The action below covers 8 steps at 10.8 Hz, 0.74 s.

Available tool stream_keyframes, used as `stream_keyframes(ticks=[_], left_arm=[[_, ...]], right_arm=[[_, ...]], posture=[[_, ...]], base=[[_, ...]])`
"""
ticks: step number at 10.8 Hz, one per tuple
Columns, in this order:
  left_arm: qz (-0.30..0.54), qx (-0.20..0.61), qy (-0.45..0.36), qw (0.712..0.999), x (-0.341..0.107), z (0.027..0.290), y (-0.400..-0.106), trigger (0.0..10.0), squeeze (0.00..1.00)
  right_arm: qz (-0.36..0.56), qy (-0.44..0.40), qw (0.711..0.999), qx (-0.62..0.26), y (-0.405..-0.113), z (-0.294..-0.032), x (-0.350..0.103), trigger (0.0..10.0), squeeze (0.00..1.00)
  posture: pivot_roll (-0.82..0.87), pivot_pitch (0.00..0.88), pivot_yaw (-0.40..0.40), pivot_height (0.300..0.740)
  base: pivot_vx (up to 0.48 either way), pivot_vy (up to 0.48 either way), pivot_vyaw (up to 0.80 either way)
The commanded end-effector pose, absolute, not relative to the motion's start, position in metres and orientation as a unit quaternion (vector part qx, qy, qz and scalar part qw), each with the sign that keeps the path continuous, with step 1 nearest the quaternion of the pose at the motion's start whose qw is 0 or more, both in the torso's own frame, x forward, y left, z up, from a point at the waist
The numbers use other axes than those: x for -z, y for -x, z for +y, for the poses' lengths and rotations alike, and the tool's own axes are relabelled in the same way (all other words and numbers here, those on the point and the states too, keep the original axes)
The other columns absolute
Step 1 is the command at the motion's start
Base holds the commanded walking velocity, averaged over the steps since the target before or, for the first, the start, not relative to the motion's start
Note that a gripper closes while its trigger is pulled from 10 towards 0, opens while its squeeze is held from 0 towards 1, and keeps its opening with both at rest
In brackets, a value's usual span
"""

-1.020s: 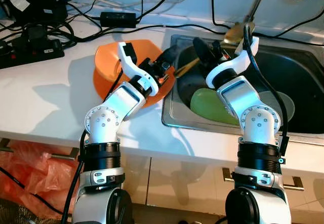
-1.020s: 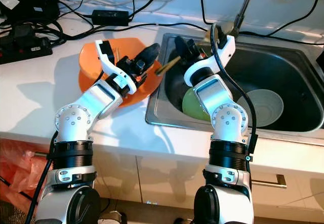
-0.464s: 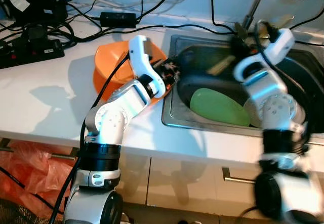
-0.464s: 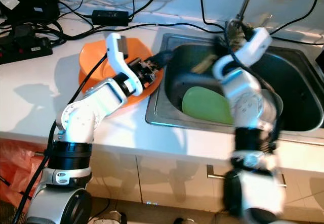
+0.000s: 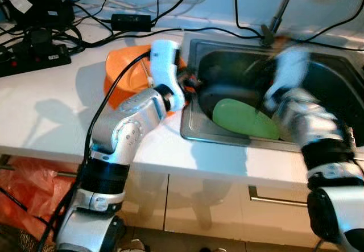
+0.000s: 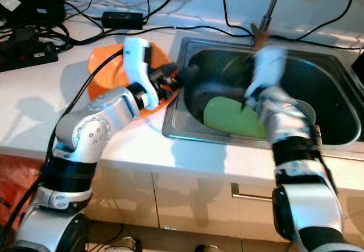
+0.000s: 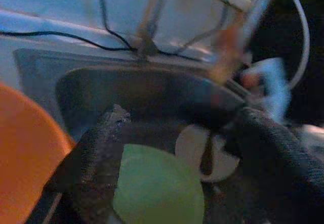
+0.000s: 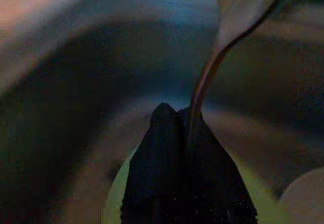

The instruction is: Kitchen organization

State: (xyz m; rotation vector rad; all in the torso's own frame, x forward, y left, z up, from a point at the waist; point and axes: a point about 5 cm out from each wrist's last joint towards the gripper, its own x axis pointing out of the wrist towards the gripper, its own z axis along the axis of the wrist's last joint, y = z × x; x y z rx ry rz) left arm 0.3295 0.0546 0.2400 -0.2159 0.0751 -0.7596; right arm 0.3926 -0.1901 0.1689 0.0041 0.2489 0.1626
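Now your right gripper [image 8: 188, 133], fingers pinched on a thin-handled spoon [image 8: 238, 6], hangs over the oval green plate [image 5: 244, 120] in the steel sink [image 6: 335, 124], while your left gripper [image 7: 167, 148] gapes wide, nearer the round orange plate [image 5: 122, 78].

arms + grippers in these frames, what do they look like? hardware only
Both arms are silver metal with white shells near the wrists and black ribbed joint rings. A black cable runs along the left arm. The right arm is motion-blurred. The left gripper has two long, rough-textured black fingers.
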Motion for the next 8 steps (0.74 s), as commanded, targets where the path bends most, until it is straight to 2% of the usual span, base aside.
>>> stream_keyframes(ticks=[1, 3, 4, 5, 6, 7, 8], left_arm=[[0.041, 0.386, 0.071, 0.919, -0.240, 0.049, -0.325, 10.0, 1.00], [0.049, 0.398, 0.024, 0.916, -0.235, 0.048, -0.322, 10.0, 1.00], [0.059, 0.398, -0.015, 0.915, -0.230, 0.049, -0.323, 10.0, 0.71], [0.068, 0.405, -0.039, 0.911, -0.228, 0.050, -0.323, 10.0, 0.71], [0.070, 0.406, -0.056, 0.909, -0.228, 0.052, -0.323, 10.0, 0.66], [0.078, 0.414, -0.071, 0.904, -0.225, 0.053, -0.321, 10.0, 0.35], [0.081, 0.418, -0.071, 0.902, -0.224, 0.053, -0.319, 10.0, 0.25]], right_arm=[[0.124, 0.010, 0.989, -0.082, -0.394, -0.192, -0.169, 0.0, 0.00], [0.125, -0.021, 0.987, -0.100, -0.397, -0.189, -0.170, 0.0, 0.00], [0.135, -0.001, 0.986, -0.101, -0.398, -0.192, -0.168, 0.0, 0.00], [0.137, 0.000, 0.984, -0.112, -0.399, -0.192, -0.168, 0.0, 0.00], [0.140, 0.003, 0.984, -0.107, -0.400, -0.194, -0.168, 0.0, 0.00], [0.146, 0.008, 0.983, -0.112, -0.400, -0.193, -0.169, 0.0, 0.00], [0.149, 0.028, 0.980, -0.126, -0.401, -0.188, -0.169, 4.8, 0.00]], posture=[[0.11, 0.064, -0.089, 0.740], [0.11, 0.064, -0.086, 0.740], [0.11, 0.062, -0.083, 0.740], [0.11, 0.061, -0.086, 0.740], [0.11, 0.061, -0.086, 0.740], [0.11, 0.061, -0.086, 0.740], [0.12, 0.059, -0.087, 0.740]], base=[[0.000, 0.000, 0.00], [0.000, 0.000, 0.00], [0.000, 0.000, 0.00], [0.000, 0.000, 0.00], [0.000, 0.000, 0.00], [0.000, 0.000, 0.00], [0.000, 0.000, 0.00]])
